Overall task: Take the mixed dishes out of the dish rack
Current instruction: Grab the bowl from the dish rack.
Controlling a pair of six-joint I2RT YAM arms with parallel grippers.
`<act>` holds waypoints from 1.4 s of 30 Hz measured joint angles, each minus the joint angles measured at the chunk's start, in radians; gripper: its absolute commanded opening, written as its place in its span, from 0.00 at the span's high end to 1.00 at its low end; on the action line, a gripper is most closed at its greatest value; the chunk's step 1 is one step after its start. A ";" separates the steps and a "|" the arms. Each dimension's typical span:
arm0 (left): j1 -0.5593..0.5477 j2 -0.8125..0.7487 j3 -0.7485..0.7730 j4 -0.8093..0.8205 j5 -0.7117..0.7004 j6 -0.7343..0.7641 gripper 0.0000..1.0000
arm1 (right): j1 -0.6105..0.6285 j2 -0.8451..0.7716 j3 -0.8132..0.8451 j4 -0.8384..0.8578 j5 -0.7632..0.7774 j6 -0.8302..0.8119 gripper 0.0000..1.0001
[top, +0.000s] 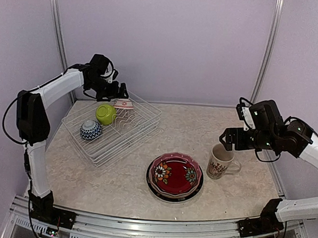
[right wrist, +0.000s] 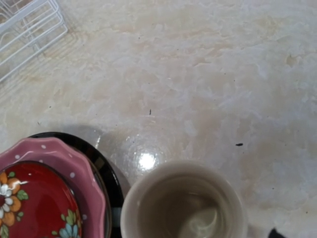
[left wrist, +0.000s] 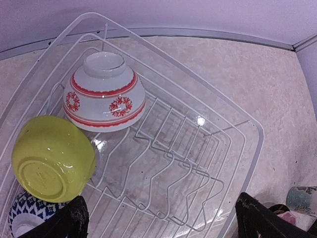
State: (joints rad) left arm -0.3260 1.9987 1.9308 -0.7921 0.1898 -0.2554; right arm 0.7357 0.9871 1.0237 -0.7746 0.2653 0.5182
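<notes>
The white wire dish rack (top: 127, 132) sits at the table's left. It holds an upturned red-white bowl (top: 123, 103), a lime green bowl (top: 106, 114) and a blue-white bowl (top: 90, 130). My left gripper (top: 115, 93) hovers open and empty just above the red-white bowl (left wrist: 105, 94). Its fingers (left wrist: 75, 218) are spread wide over the rack's slotted base (left wrist: 173, 168). The cream patterned mug (top: 219, 161) stands upright on the table. My right gripper (top: 230, 139) is open just above its rim (right wrist: 183, 171). The red floral plate (top: 175, 173) tops a plate stack.
The stack shows a pink dotted plate (right wrist: 74, 168) and a black-rimmed plate (right wrist: 106, 166) beneath, close to the left of the mug. Purple walls enclose the table. Bare marbled tabletop (top: 190, 126) lies between the rack and the mug.
</notes>
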 measured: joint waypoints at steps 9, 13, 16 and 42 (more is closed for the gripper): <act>0.005 0.229 0.316 -0.087 -0.016 0.037 0.01 | 0.000 -0.050 -0.003 -0.010 0.009 0.019 0.07; 0.009 0.320 0.440 -0.122 -0.030 0.056 0.01 | 0.000 -0.053 -0.013 -0.010 0.008 0.036 0.07; 0.014 0.386 0.513 -0.125 -0.051 0.072 0.01 | 0.000 -0.054 -0.020 -0.008 0.005 0.047 0.07; 0.050 0.619 0.639 0.065 -0.144 0.207 0.25 | 0.000 0.077 -0.002 0.025 -0.046 0.093 0.07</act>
State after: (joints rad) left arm -0.2760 2.6179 2.5702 -0.7269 0.0460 -0.0483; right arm 0.7357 1.0645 1.0222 -0.7494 0.2195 0.6109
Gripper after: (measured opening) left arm 0.753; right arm 0.932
